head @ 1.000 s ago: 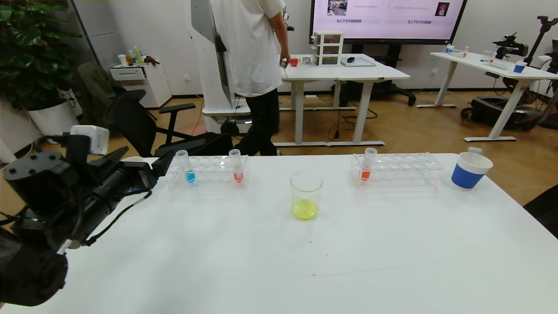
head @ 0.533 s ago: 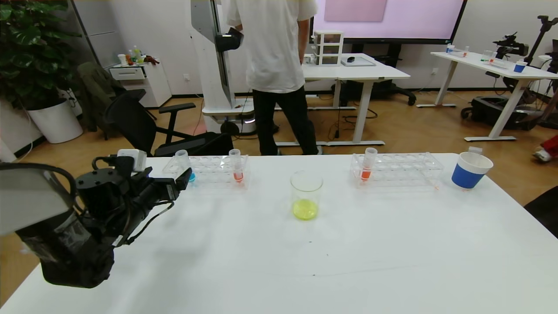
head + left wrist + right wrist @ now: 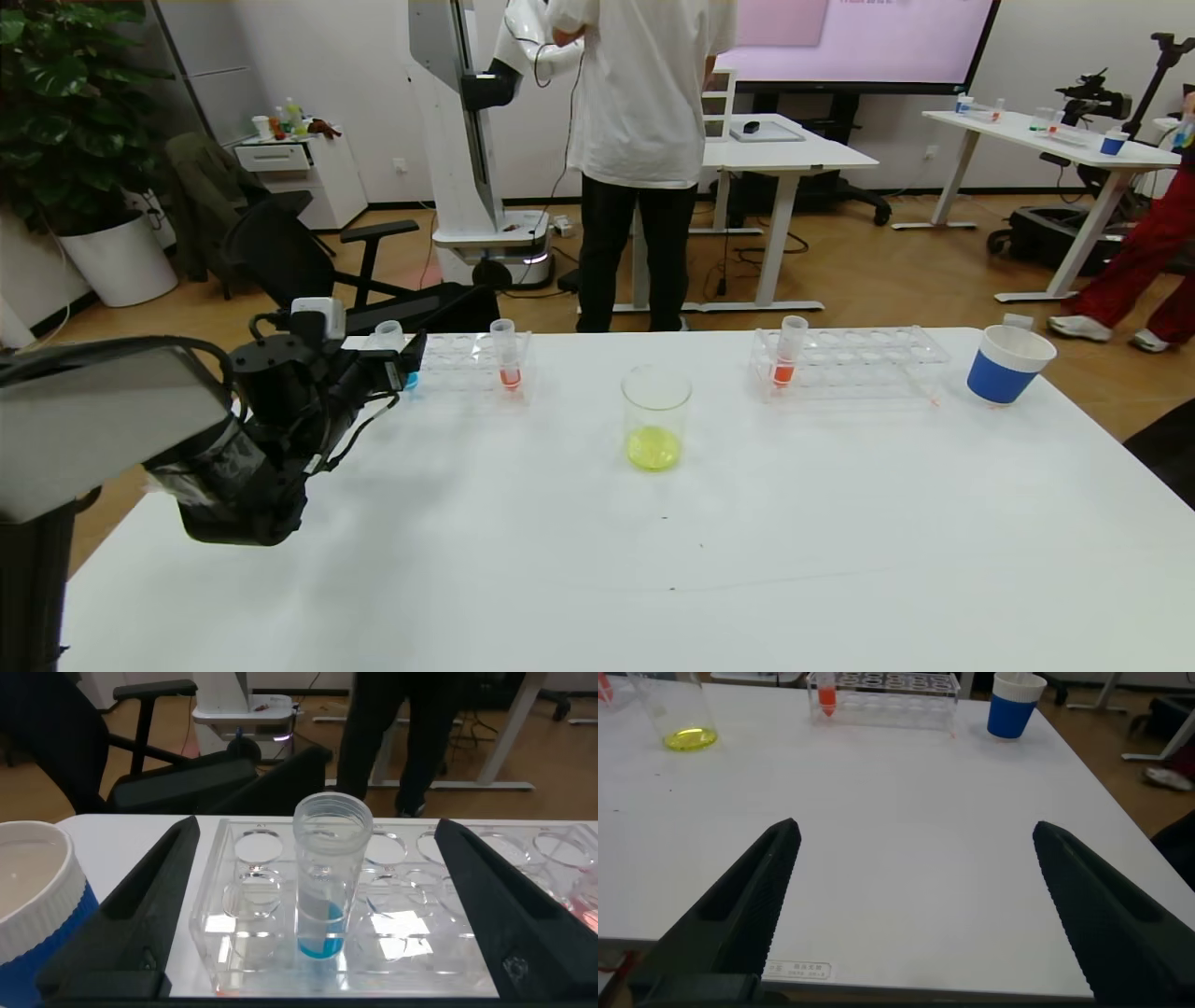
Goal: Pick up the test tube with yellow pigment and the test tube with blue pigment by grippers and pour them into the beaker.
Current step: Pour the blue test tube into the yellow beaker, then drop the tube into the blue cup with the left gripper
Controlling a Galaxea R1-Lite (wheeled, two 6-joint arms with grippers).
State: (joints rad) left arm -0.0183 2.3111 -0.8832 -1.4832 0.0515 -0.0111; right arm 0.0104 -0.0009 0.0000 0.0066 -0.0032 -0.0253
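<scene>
L gripper (image 3: 406,359) sits at left-centre of the head view, reaching toward the left rack (image 3: 467,359) w/ jaws wide apart. In the L wrist view the two black fingers (image 3: 140,915) frame the test tube with blue pigment (image 3: 329,882), one on each side, neither touching it. The tube stands upright in a front hole of the rack, cyan liquid pooled at its rounded tip. In the head view only its rim and a sliver of blue show by the gripper tip.

A white-and-blue paper cup (image 3: 33,910) is at the lower left of the L wrist frame, just beside the rack.

The beaker (image 3: 655,417) is centre of the head view on the white table (image 3: 747,560), upright, w/ yellow-green liquid in its bottom. No test tube w/ yellow liquid shows in any view.

An orange-red tube (image 3: 505,355) stands in the left rack, right of the blue one. Another orange-red tube (image 3: 789,352) stands at the left end of the right rack (image 3: 859,359), right of centre. A second blue paper cup (image 3: 1006,364) is at far right, near that rack.

R gripper (image 3: 910,915) shows only in its own wrist view: jaws wide apart, holding nothing, above bare table well apart from the beaker, and out of the head view
</scene>
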